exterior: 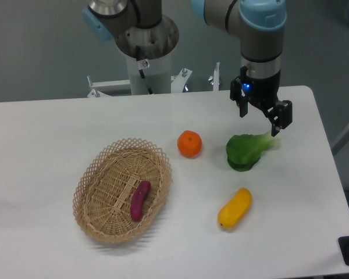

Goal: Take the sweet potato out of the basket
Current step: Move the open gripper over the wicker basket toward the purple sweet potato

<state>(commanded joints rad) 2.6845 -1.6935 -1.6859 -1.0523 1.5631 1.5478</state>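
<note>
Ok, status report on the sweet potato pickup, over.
Gripper open, empty, above the leafy green. Sweet potato lying in the basket, untouched. Nothing covering it; orange and yellow vegetable sit outside the basket.

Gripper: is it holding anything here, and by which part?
Nothing. The gripper hangs open and empty above the table; the sweet potato lies in the basket.

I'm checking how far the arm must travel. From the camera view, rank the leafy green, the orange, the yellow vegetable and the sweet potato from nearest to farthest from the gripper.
From the gripper:
1. Leafy green, just below it.
2. Orange, mid-table.
3. Yellow vegetable, toward the front edge.
4. Sweet potato, in the basket.
</note>
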